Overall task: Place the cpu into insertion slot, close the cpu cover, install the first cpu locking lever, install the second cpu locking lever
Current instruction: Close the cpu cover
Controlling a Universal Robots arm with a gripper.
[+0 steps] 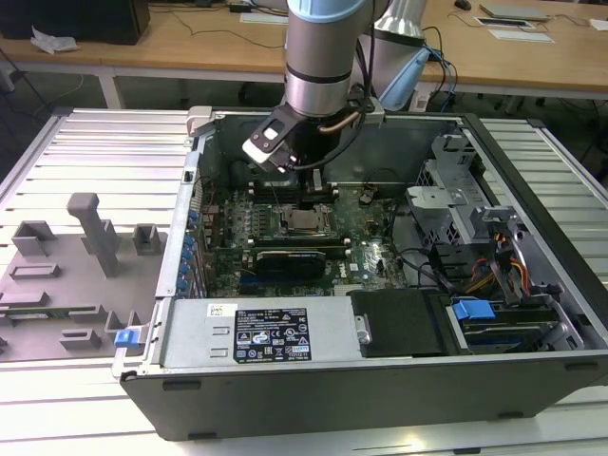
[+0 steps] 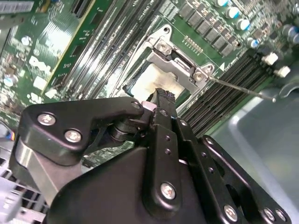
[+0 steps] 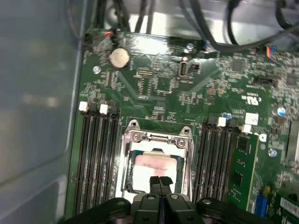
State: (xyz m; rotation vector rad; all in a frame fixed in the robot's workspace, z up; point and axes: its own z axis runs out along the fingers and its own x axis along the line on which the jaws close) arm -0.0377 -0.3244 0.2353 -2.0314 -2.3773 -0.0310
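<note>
The cpu (image 3: 154, 167), a flat square chip with a silvery top, lies in the insertion slot on the green motherboard; the slot's pin field is hidden under it. The cpu cover (image 3: 159, 138), a silver metal frame, lies down around the chip and is also seen from another angle (image 2: 180, 58). A thin metal locking lever (image 2: 243, 88) sticks out from one corner of the socket, over the memory slots. My gripper (image 3: 159, 179) hangs just above the chip's edge, fingers shut together with nothing between them. In the exterior view the gripper (image 1: 309, 198) sits directly over the socket (image 1: 302, 221).
Long black memory slots (image 3: 96, 158) flank the socket on both sides. A black graphics card (image 1: 290, 258) lies in front of it, and a silver power supply (image 1: 256, 332) nearer still. Drive cages and cables (image 1: 494, 266) fill the exterior view's right. Grey fixtures (image 1: 85, 247) stand outside the case.
</note>
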